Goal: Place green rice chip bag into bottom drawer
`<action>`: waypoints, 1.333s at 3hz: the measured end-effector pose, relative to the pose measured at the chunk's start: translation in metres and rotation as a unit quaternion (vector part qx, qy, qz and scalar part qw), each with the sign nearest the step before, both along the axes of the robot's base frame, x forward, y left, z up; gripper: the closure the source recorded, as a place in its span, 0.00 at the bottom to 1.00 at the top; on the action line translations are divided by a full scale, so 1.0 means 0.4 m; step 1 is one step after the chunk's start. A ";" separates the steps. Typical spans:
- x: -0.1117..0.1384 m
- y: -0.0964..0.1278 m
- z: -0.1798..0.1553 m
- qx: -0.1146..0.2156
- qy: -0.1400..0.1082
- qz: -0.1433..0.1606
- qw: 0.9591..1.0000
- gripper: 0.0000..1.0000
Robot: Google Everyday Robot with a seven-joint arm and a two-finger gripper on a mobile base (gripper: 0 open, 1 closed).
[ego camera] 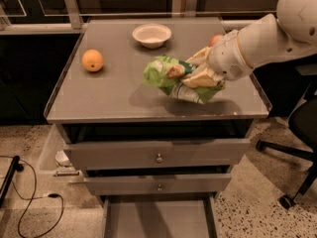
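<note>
The green rice chip bag (167, 75) is a crinkly bright-green foil bag, held tilted a little above the cabinet top, near its front right part. My gripper (199, 75) is shut on the bag's right half, its pale fingers (200, 78) wrapped over the foil. The white arm comes in from the upper right. The bottom drawer (157, 217) is pulled out at the foot of the cabinet, a wide shallow grey tray with a bare floor, directly below and in front of the bag.
An orange (92, 60) lies at the left of the grey cabinet top (109, 95). A white bowl (152, 35) stands at the back middle. A reddish fruit (216, 39) shows behind the arm. Two upper drawers with knobs (159, 158) are shut. An office chair base (292, 177) stands at the right.
</note>
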State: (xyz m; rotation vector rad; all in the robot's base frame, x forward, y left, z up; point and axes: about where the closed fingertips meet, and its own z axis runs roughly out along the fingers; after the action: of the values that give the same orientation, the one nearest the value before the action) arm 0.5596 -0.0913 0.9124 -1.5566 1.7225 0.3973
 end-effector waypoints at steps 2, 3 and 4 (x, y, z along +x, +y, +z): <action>-0.261 -0.084 -0.028 -0.035 0.011 -0.013 0.999 1.00; -0.378 -0.106 -0.146 -0.063 0.051 -0.036 0.996 1.00; -0.449 -0.108 -0.283 -0.097 0.093 -0.056 0.989 1.00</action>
State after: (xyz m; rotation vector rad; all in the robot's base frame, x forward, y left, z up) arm 0.3798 -0.1345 0.7992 -1.5905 2.0340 0.3360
